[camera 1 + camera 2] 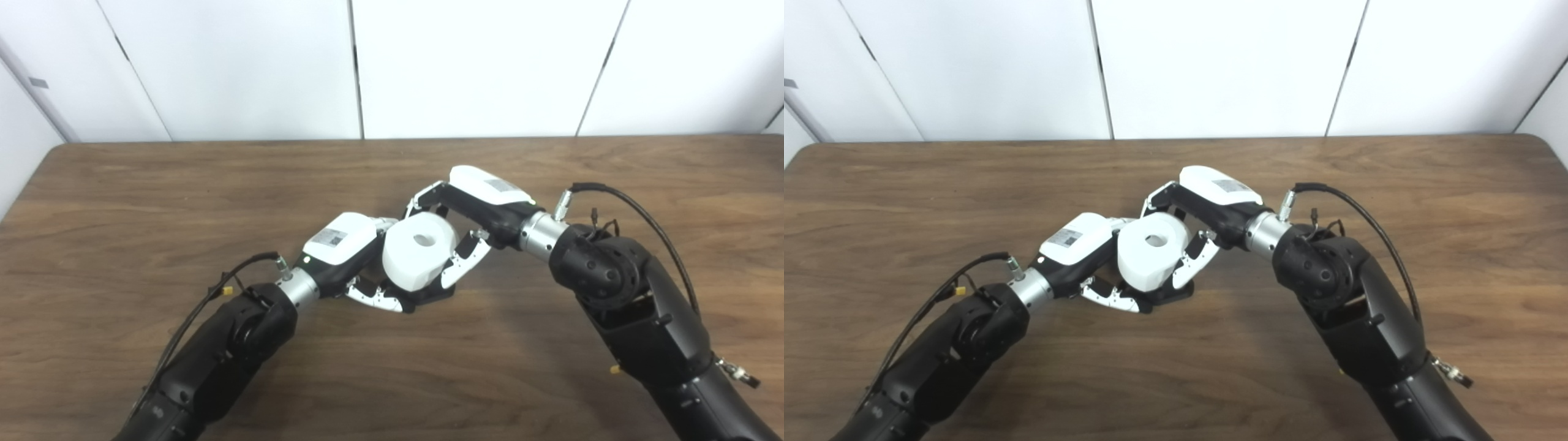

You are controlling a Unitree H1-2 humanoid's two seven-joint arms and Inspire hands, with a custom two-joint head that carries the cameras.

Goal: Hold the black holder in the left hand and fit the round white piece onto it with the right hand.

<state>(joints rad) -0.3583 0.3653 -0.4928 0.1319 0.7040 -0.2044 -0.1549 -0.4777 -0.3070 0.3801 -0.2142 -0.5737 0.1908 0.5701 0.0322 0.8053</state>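
Note:
A round white piece (419,251) with a hole in its top stands upright at the middle of the wooden table (122,202). Under it only the edge of the black holder (433,295) shows; the rest is hidden. My left hand (352,257) comes in from the lower left with its fingers curled around the holder's base below the white piece. My right hand (468,211) reaches in from the right and its fingers wrap the white piece from behind and from the near right side. In the right eye view the white piece (1153,250) sits between both hands.
White wall panels (465,61) rise behind the table's far edge. Cables loop off both forearms, the right one (649,223) arching above the wrist.

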